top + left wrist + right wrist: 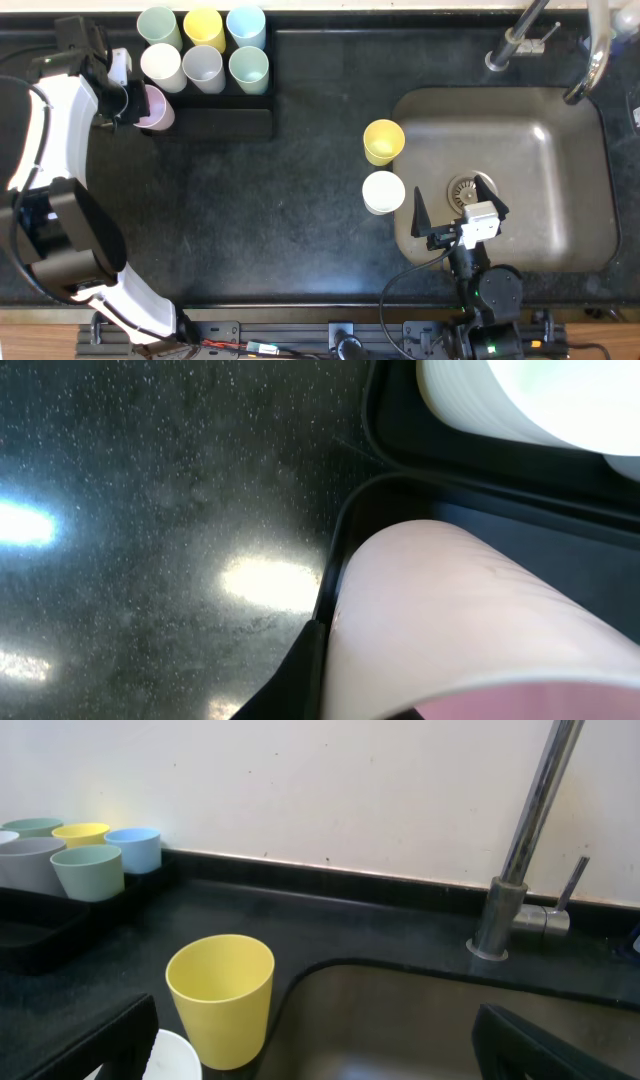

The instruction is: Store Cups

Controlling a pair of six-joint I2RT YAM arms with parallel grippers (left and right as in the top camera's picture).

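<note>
a dark speckled surface (280, 200) runs beside a steel sink (540, 130) with a faucet (520, 35) at its back. at the far left corner sits a black tray (230, 122) with six cups already stood in two rows of three along its back. the left end effector (125, 95) is closed around a pink cup (155, 107), which is over the tray's left end, in the front row just in front of the white one; whether it rests on the tray floor yet i cannot tell. a yellow cup (383, 141) and a white cup (383, 191) stand on the surface at the sink's left rim, just beside each other, well apart from the tray. the right end effector (455, 205) hangs wide open over the sink near them. by my reckoning the job is mostly done: the pink cup needs releasing, then two more need fetching.
</note>
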